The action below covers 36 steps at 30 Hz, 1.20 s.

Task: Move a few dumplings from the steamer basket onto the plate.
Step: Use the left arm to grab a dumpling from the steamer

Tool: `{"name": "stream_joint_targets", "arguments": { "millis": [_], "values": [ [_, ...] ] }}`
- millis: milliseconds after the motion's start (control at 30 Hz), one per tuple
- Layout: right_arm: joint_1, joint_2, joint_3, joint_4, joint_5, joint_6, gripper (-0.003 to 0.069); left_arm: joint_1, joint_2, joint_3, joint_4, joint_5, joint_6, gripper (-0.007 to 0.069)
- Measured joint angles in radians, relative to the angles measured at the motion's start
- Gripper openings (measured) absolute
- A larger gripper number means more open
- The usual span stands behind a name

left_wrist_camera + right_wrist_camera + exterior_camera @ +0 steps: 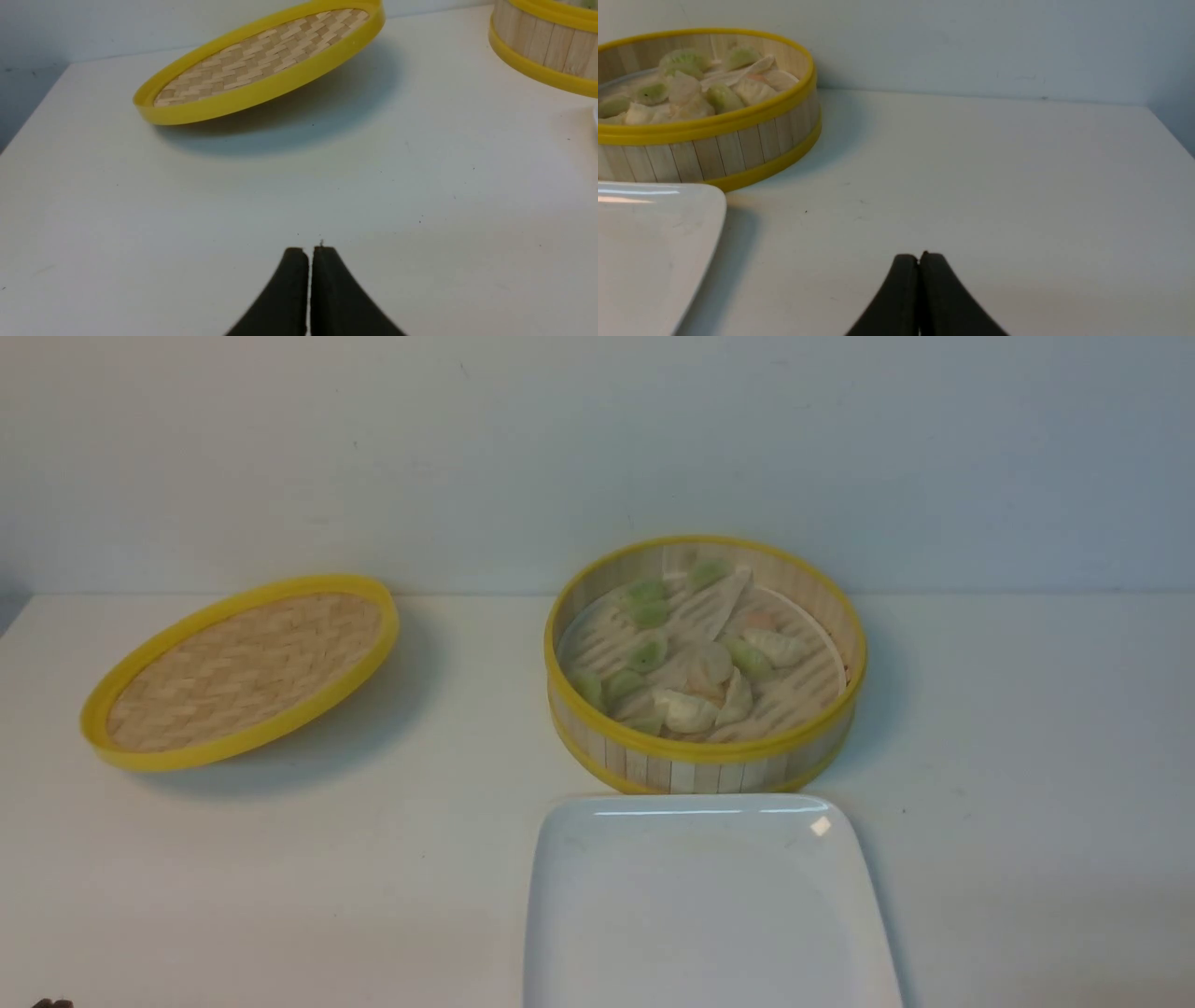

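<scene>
The round bamboo steamer basket (pixel 700 767) with yellow rims stands right of the table's middle, near the back wall. Inside it lie several dumplings (pixel 686 707), some pale white, some translucent green. The glossy white plate (pixel 579 915) sits bare just in front of the basket. In the right wrist view the basket (pixel 738 149), its dumplings (pixel 684 91) and the plate's corner (pixel 654 233) show. My left gripper (pixel 309 249) is shut, empty, low over bare table in front of the lid. My right gripper (pixel 919 255) is shut, empty, to the right of the plate.
The flat woven lid (pixel 243 667) with its yellow rim lies tilted at the left of the table; the left wrist view shows the lid (pixel 261 60) and the basket's wall (pixel 542 46). A pale wall backs the white table (pixel 1027 756).
</scene>
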State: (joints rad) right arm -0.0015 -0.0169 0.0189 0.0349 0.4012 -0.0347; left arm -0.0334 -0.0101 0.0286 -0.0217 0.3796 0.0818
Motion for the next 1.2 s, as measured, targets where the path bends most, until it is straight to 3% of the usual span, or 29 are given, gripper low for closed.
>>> {"name": "stream_joint_targets", "arguments": {
  "millis": [267, 433, 500, 633, 767, 867, 933, 1067, 1167, 1200],
  "values": [
    [0.000, 0.000, 0.000, 0.000, 0.000, 0.004, -0.0015, 0.000, 0.000, 0.001, -0.044, -0.028, -0.025, -0.0006],
    [0.000, 0.000, 0.000, 0.014, -0.009, 0.009, -0.0015, 0.000, 0.000, 0.002, -0.311, -0.203, -0.132, -0.0006],
    [0.001, 0.000, 0.006, 0.065, -0.046, 0.026, -0.0015, 0.000, 0.000, 0.002, -0.400, -0.279, -0.140, -0.0006],
    [0.001, 0.000, 0.011, 0.306, -0.238, 0.123, -0.0015, 0.000, 0.000, 0.002, -0.563, -0.449, -0.141, -0.0006],
    [0.001, 0.000, 0.011, 0.520, -0.409, 0.162, -0.0015, 0.000, 0.000, 0.002, -0.642, -0.651, -0.121, -0.0006],
    [0.001, 0.000, 0.011, 0.602, -0.465, 0.164, -0.0015, 0.000, 0.000, -0.005, -0.662, -0.720, -0.139, -0.0006],
    [0.001, 0.000, 0.011, 0.626, -0.492, 0.164, -0.0015, 0.000, 0.000, -0.036, -0.661, -0.712, -0.160, -0.0006],
    [0.001, 0.000, 0.004, 0.678, -0.569, 0.188, -0.0015, 0.000, 0.059, -0.244, -0.569, -0.529, -0.186, -0.0006],
    [0.001, 0.000, -0.081, 0.671, -0.453, 0.192, -0.0015, 0.000, 0.161, -0.416, -0.464, -0.357, -0.185, -0.0006],
    [0.001, 0.004, -0.147, 0.657, -0.373, 0.191, -0.0015, 0.000, 0.234, -0.515, -0.420, -0.235, -0.183, -0.0006]
  ]
}}
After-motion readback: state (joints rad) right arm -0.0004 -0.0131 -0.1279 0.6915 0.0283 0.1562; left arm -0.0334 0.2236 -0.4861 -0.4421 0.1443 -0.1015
